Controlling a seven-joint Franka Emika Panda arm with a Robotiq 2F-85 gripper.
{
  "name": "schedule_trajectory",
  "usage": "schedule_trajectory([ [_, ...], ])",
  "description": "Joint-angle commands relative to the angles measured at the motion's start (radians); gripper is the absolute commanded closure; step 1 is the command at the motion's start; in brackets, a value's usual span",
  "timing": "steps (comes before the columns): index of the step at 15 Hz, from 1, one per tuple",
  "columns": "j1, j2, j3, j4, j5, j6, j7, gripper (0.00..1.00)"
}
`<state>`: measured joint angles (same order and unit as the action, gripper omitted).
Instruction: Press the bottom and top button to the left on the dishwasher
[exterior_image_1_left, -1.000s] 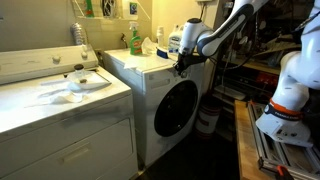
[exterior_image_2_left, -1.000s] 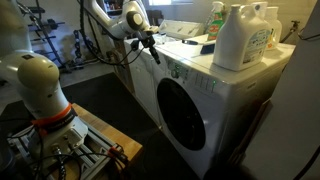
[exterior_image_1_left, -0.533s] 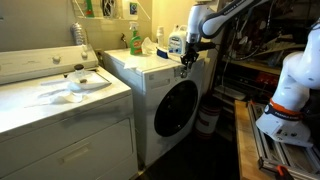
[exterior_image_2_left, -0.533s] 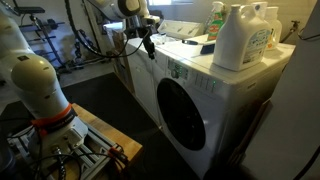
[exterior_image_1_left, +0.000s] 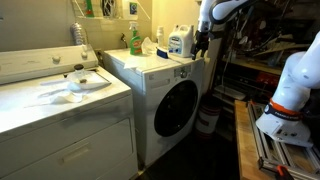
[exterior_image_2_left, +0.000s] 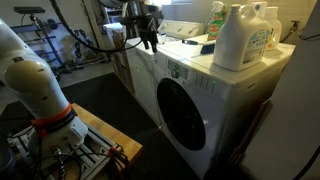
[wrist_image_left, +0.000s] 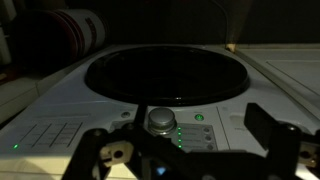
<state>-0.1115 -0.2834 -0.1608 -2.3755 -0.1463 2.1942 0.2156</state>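
Note:
The dishwasher (exterior_image_1_left: 160, 75) (exterior_image_2_left: 215, 95) is a white boxy machine with a round dark porthole door (exterior_image_1_left: 176, 107) (exterior_image_2_left: 188, 115) (wrist_image_left: 165, 75). In both exterior views my gripper (exterior_image_1_left: 200, 46) (exterior_image_2_left: 150, 42) hangs open in the air off the machine's upper front corner, touching nothing. The wrist view looks at the control panel: a round silver knob (wrist_image_left: 160, 120), a column of green lights (wrist_image_left: 179, 136) and small dark buttons (wrist_image_left: 208, 136) beside it. The gripper (wrist_image_left: 185, 152) stands open, its fingers (wrist_image_left: 268, 140) wide on either side, nothing held.
A wider white flat-topped appliance (exterior_image_1_left: 60, 100) stands beside the machine. Detergent bottles (exterior_image_1_left: 134, 40) (exterior_image_2_left: 243, 38) sit on the machine's top. The robot's white base (exterior_image_1_left: 288, 90) (exterior_image_2_left: 35, 85) stands on a wooden platform across the dark floor. Cluttered shelves (exterior_image_1_left: 255, 45) lie behind the arm.
The gripper has gone from shut to open. The arm has risen and pulled back from the panel at the machine's front corner.

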Motion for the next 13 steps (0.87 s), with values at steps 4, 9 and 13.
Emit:
schedule_trajectory([
  [4, -0.067, -0.145, -0.022, -0.11, 0.021, -0.014, -0.136, 0.0],
  [9, -0.071, -0.086, 0.01, -0.056, 0.006, -0.002, -0.094, 0.0],
  [13, -0.071, -0.083, 0.013, -0.056, 0.005, -0.002, -0.093, 0.0],
])
